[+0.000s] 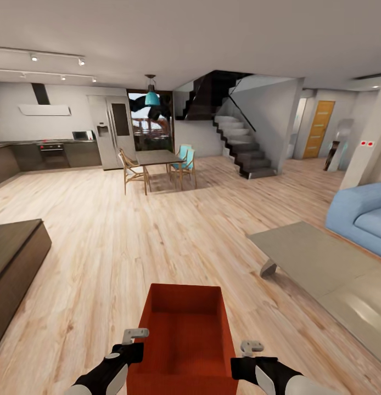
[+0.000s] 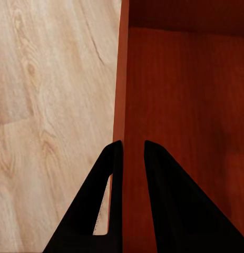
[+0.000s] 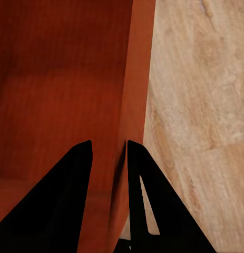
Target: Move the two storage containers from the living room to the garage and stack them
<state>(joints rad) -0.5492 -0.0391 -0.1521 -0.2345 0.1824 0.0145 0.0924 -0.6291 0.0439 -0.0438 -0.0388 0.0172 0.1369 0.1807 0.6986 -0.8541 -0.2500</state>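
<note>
One orange-red storage container (image 1: 185,334) is showing, with two tools gripping its side walls: the left tool (image 1: 134,336) and the right tool (image 1: 251,348). Three chairs (image 1: 183,164) are standing around one dining table (image 1: 157,158); one blue sofa (image 1: 362,216) is sitting nearby.

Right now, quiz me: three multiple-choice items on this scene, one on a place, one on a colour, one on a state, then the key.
1. Where is the storage container?
A. On the dining table
B. Held between both arms above the wood floor
C. On the sofa

2. What colour is the sofa?
A. Blue
B. Green
C. Black

3. How does the left pincer stand?
A. Wide open, clear of everything
B. Resting on the floor
C. Shut on the container's wall

Key: 1 B, the bin sits between the left pincer and right pincer over the planks. 2 A, its cushions are light blue. 3 C, one finger lies on each side of the thin wall.
</note>
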